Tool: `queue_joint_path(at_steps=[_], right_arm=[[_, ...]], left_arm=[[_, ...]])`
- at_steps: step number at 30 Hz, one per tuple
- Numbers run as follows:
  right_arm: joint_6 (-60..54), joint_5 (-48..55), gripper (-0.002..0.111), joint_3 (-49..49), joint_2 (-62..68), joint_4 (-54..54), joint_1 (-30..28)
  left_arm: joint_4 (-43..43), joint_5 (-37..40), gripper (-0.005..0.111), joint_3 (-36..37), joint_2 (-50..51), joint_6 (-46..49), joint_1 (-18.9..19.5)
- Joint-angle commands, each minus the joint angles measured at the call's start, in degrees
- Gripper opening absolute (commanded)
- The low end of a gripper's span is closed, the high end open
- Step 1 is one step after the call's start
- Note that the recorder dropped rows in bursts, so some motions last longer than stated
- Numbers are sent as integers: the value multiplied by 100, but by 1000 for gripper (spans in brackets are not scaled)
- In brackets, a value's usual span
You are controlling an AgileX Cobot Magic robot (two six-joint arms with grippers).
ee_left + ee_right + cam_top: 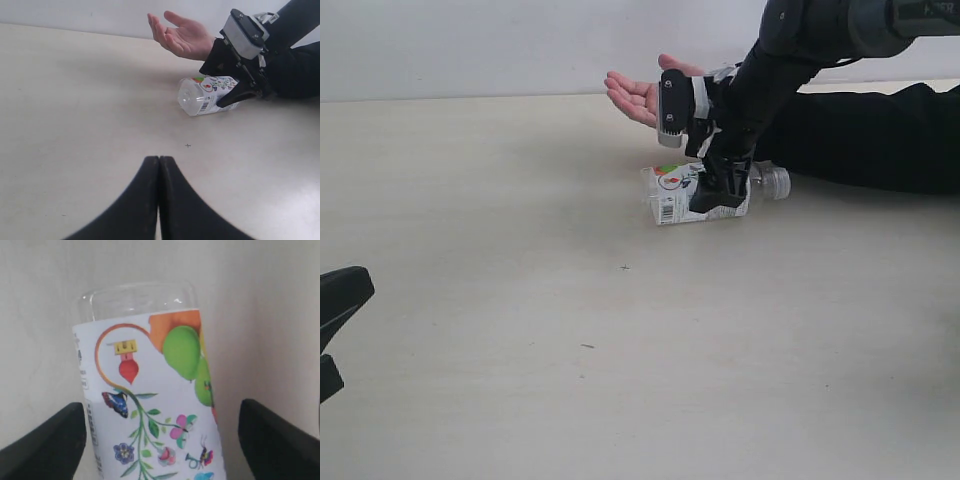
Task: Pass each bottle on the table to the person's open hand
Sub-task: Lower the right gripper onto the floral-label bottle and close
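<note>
One clear bottle with a white floral label [682, 194] lies on its side on the pale table [520, 320], cap end to the right. My right gripper [722, 196] is down over it, open; in the right wrist view its fingers [55, 440] stand on either side of the bottle [150, 390], with a gap on one side. The person's open hand [638, 95], palm up on a black sleeve, waits just behind the bottle. My left gripper [159, 160] is shut on nothing, raised above the table's near left [338, 305]. The other bottles are out of view.
The person's black-sleeved arm [880, 135] lies along the table behind and to the right of the bottle. A pale wall [470, 45] closes the far edge.
</note>
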Motion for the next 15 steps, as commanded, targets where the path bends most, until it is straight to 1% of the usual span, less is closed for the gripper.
queue_joint_path(at_steps=[1,5,7,10,13,15], right_arm=[[-31,-46,79,-43,180,36,13],[-31,-60,77,-43,228,36,13],[-31,-60,72,-43,228,36,13],[-31,33,52,-43,228,36,13],[-31,165,30,-43,228,36,13],[-31,315,13,-43,228,36,13]], left_arm=[[-36,-33,2,17,-26,-7,-23],[-36,-33,2,17,-26,-7,-23],[-36,-33,2,17,-26,-7,-23],[-36,-33,2,17,-26,-7,-23],[-36,-33,2,17,-26,-7,-23],[-36,-33,2,17,-26,-7,-23]])
